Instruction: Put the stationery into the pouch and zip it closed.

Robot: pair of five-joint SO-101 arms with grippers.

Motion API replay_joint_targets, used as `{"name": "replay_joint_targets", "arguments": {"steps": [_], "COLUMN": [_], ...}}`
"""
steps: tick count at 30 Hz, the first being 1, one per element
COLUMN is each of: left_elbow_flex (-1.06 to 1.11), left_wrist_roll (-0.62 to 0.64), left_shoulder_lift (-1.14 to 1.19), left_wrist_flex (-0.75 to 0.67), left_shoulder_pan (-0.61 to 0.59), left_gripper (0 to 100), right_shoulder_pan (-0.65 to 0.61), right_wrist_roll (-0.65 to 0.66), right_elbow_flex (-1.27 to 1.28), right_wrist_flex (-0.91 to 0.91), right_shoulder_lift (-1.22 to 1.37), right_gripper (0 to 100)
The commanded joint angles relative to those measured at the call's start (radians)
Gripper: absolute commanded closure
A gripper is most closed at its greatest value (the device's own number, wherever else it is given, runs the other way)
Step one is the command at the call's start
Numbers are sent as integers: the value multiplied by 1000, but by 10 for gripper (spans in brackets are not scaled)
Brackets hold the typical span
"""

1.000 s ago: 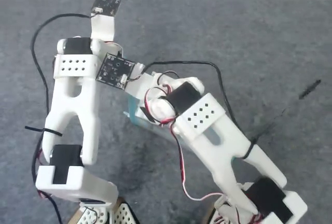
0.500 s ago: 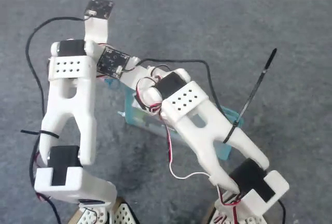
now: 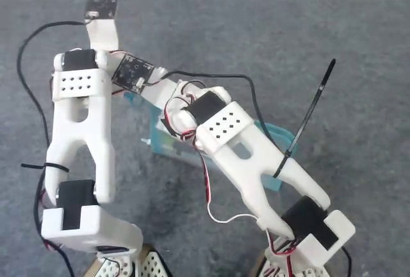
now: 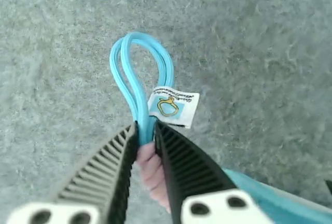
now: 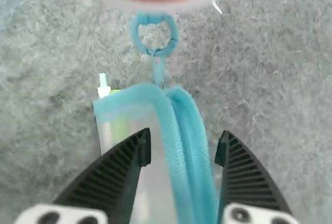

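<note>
Left arm (image 3: 80,129) is sitting on the left of the table. Left gripper (image 4: 146,130) is clenching the base of a blue loop (image 4: 139,36), which is sticking out past the jaws over the grey carpet (image 4: 270,37). A white label tag (image 4: 173,107) is hanging just beside the loop. Something pink is showing between the jaws; can't tell what it is. A teal edge of the pouch (image 4: 275,198) is showing behind that gripper.

Pouch (image 3: 272,136) is lying flat on the carpet, mostly under the right arm (image 3: 243,155). Some stationery (image 5: 111,97) is showing green and white through the clear side, so I'm judging the loading as done.

Right gripper (image 5: 184,132) is hanging released, jaws spread, one either side of the zipper track (image 5: 181,130) and gripping nothing. The ring pull (image 5: 134,36) is lying on the carpet just past the pouch end, ahead of the jaws.

Step in hand: I'm reading this as the zip stage, with the left acting as anchor. I can't tell how far the zip is closed, or whether the loop and the ring pull are at the same end.

Next move, my call: the right needs to be lining up on the pull, pinching it, then drawing it along the track while the left is holding tension. The pull is small and floppy, so a miss is likely.
</note>
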Motion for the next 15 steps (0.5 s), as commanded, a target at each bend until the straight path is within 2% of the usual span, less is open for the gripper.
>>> {"name": "replay_joint_targets", "arguments": {"steps": [1,8,15], "left_elbow_flex": [-38,-38,-38], "left_wrist_roll": [31,72,71], "left_shoulder_lift": [-21,-28,-26], "left_wrist_flex": [-34,-32,-32], "left_shoulder_pan": [-12,-25,-29], "left_gripper": [987,987,987], "right_shoulder_pan": [-12,-12,-10], "right_wrist_roll": [-92,-195,-198], "right_elbow_flex": [-51,-48,-46], "right_wrist_flex": [-39,-104,-140], "right_shoulder_lift": [-13,-10,-2], "right_gripper": [801,801,801]}}
